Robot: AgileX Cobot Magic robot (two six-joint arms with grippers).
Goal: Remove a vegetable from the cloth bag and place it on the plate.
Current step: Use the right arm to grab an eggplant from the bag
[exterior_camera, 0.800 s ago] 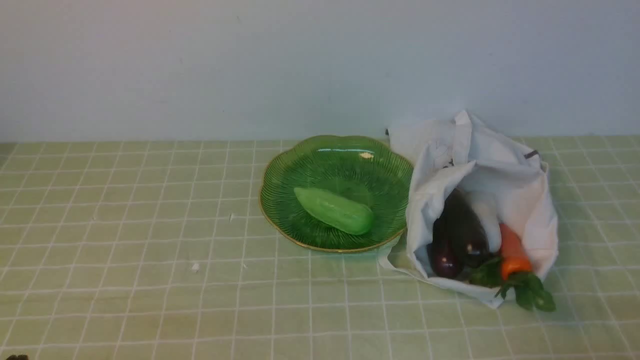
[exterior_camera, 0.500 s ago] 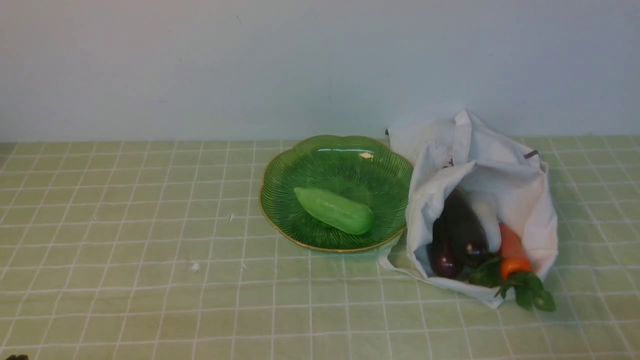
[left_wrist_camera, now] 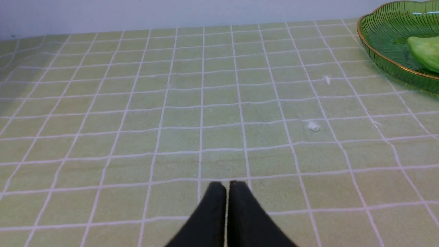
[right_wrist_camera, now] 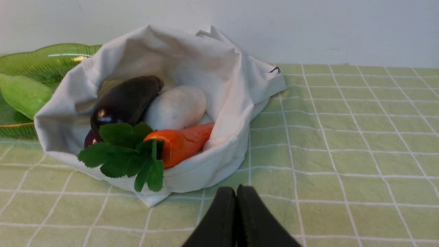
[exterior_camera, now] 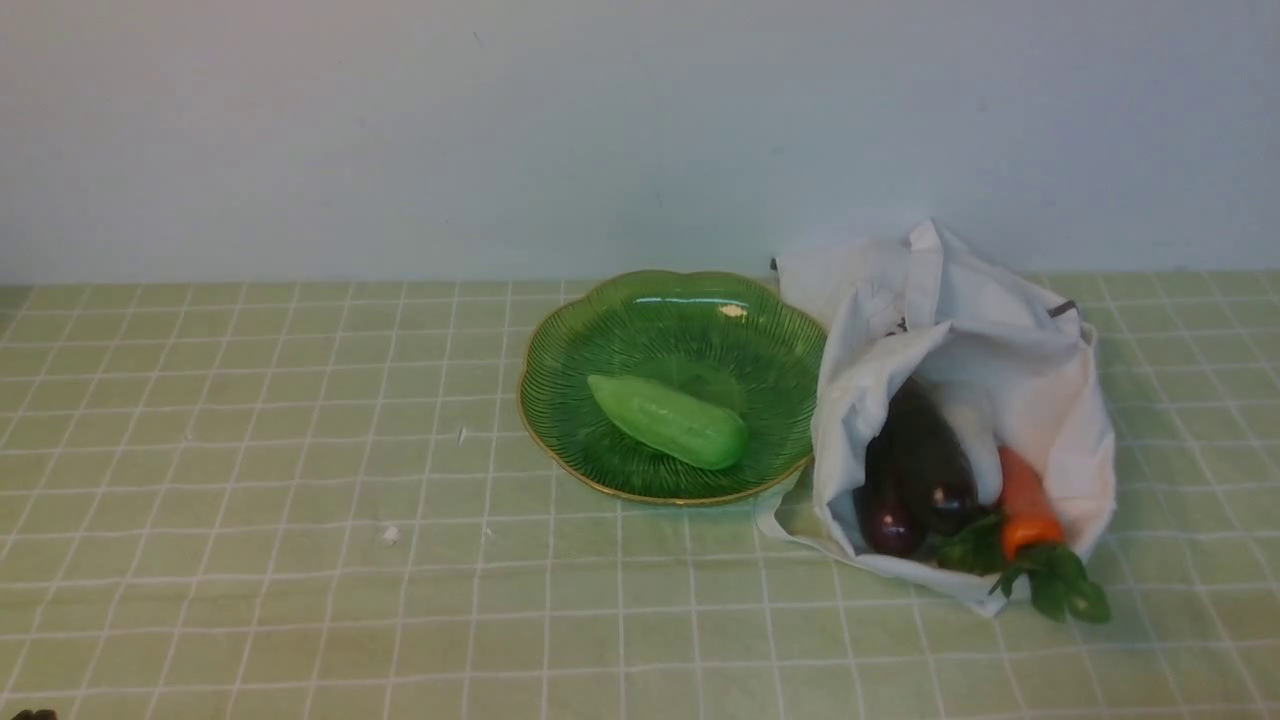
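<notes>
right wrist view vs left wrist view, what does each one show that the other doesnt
Only the right wrist view: the cloth bag holding a long dark eggplant, a white vegetable and a leafy carrot, plus the shut right gripper. Only the left wrist view: the shut left gripper over the tablecloth, and white scraps. Both: the green plate with the cucumber on it, and the checked tablecloth.

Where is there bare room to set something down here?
The tablecloth left of the plate is bare but for small white scraps; so is the strip in front of plate and cloth bag. The plate's far half, behind the cucumber, is free. Crowded: no gap shows between plate and cloth bag.
</notes>
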